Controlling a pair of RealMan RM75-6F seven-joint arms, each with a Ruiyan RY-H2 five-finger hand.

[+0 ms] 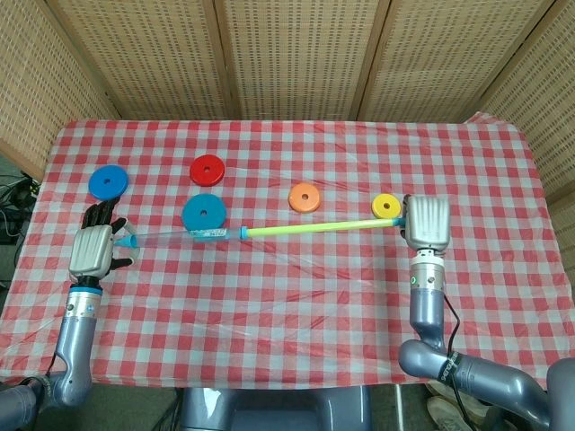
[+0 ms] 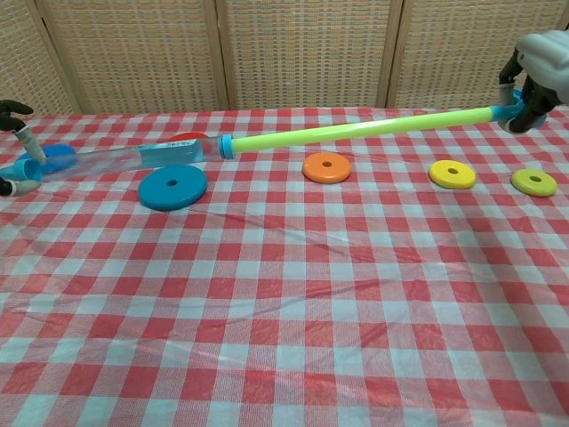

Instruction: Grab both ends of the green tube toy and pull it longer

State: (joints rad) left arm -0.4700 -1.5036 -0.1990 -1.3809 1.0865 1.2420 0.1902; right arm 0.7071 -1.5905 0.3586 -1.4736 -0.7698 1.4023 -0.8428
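The green tube toy hangs stretched above the checked table, a clear outer section with a blue label showing on its left part. My left hand grips the tube's blue left end near the table's left edge. My right hand grips the blue right end, slightly higher in the chest view. Most of the left hand is cut off by the chest view's edge.
Flat discs lie on the table: a blue disc, a red disc, a larger blue disc under the tube, an orange disc and two yellow discs. Wicker panels stand behind.
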